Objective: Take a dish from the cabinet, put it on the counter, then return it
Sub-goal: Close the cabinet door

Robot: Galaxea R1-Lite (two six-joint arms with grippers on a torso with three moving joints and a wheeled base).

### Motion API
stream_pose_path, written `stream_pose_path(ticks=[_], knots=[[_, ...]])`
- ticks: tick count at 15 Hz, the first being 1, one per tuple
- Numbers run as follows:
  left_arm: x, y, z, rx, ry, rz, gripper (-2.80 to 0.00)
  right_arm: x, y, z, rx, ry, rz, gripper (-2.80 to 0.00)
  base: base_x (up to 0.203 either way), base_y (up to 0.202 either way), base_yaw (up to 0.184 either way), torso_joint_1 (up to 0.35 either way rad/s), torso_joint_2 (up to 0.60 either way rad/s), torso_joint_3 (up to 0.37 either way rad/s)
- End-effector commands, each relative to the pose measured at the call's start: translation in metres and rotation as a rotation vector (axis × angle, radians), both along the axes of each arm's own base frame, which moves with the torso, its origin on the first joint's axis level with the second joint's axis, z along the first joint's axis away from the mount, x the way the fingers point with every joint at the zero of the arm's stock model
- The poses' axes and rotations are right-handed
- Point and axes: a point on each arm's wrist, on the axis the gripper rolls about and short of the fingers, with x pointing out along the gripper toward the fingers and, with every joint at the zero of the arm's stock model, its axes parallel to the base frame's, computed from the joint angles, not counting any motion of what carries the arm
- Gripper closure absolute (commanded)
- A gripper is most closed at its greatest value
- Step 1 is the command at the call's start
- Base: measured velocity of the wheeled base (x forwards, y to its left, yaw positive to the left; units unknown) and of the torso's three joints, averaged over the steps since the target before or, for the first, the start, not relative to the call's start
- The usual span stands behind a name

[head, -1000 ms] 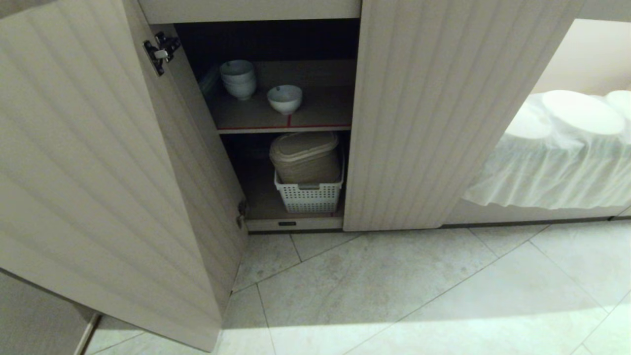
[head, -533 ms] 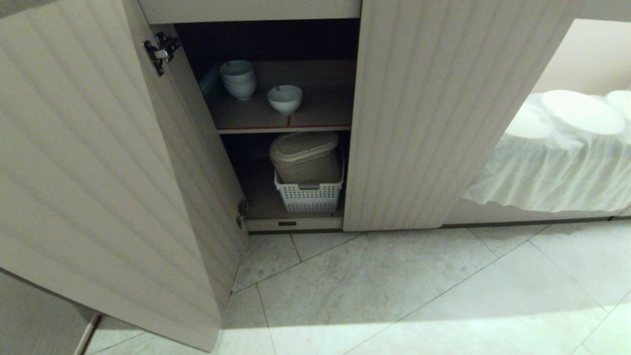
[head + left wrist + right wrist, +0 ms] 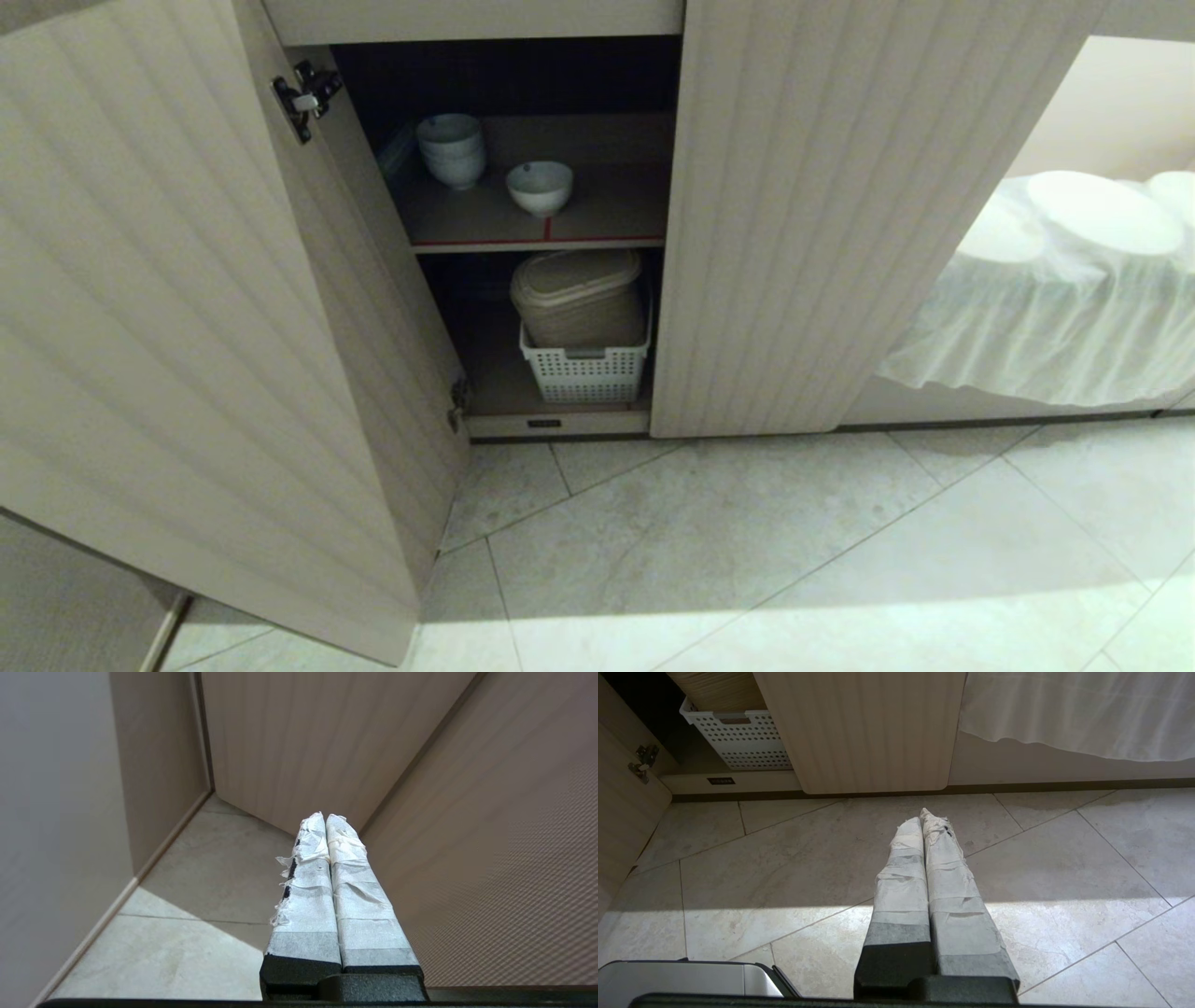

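Note:
The cabinet's left fluted door (image 3: 187, 327) stands swung open; its right door (image 3: 803, 215) is closed. On the upper shelf (image 3: 597, 238), edged in red tape, the single white dish (image 3: 540, 187) sits upright beside a stack of similar white bowls (image 3: 451, 147). Neither gripper appears in the head view. My left gripper (image 3: 325, 817) is shut and empty, behind the open door (image 3: 490, 826) in a corner near the floor. Low over the floor tiles hangs my right gripper (image 3: 922, 815), shut and empty. The counter is out of view.
A white perforated basket (image 3: 585, 369) holding a beige lidded container (image 3: 577, 294) fills the lower shelf. A white cloth-draped opening (image 3: 1055, 308) lies to the right. A metal part of my base (image 3: 691, 977) shows in the right wrist view.

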Motion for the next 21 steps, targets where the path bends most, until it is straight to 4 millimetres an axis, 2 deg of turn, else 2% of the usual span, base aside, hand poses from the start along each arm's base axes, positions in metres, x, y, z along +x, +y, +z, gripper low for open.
stream_pose_path(ticks=[1,8,21], knots=[[0.0010,0.0006,-0.0017,-0.007,0.005,-0.008,0.00,0.0000,0.0000,0.0000,0.000,-0.001,0.001,0.00,0.000,0.000,0.000,0.000,0.00,0.000],[0.0038,-0.0003,-0.0071,-0.018,0.009,-0.057,0.00,0.0000,0.0000,0.0000,0.000,-0.001,0.000,0.00,0.000,0.000,0.000,0.000,0.00,0.000],[0.0071,-0.0085,-0.0101,-0.032,-0.005,-0.254,0.00,0.0000,0.0000,0.0000,0.000,0.000,0.001,0.00,0.000,0.000,0.000,0.000,0.00,0.000]])
